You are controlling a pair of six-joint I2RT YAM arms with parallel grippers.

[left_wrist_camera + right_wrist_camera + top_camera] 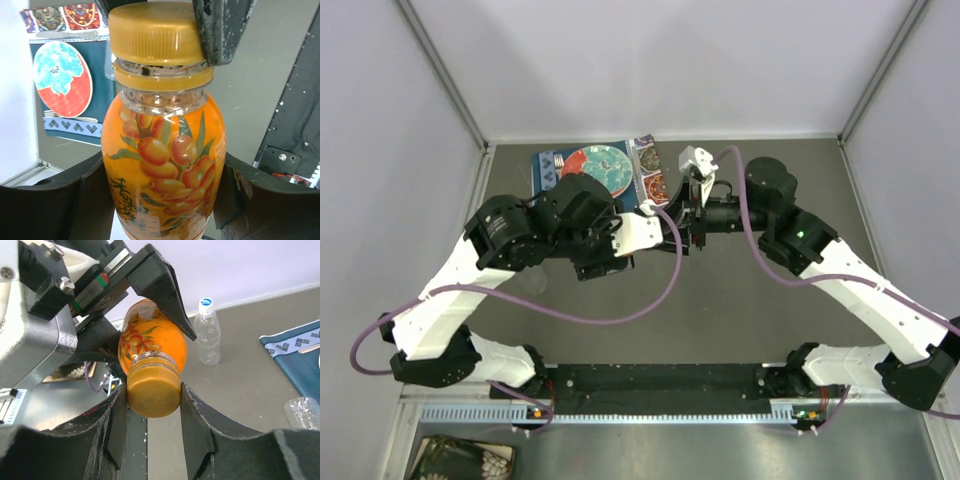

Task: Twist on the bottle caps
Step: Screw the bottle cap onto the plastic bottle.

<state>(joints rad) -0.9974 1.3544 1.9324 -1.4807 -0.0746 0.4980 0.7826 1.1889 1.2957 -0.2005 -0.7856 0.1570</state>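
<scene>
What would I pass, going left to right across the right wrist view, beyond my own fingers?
Left arm's wrist housing → orange bottle, its orange cap toward the camera → upright clear bottle → teal patterned mat.

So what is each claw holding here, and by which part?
The left claw grips the orange bottle around its body; the right claw pinches the orange cap by its ribbed sides, atop that bottle's neck.

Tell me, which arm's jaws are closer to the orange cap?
The right arm: its jaws pinch the orange cap. The left arm's jaws hold the orange bottle lower down, around its body.
</scene>
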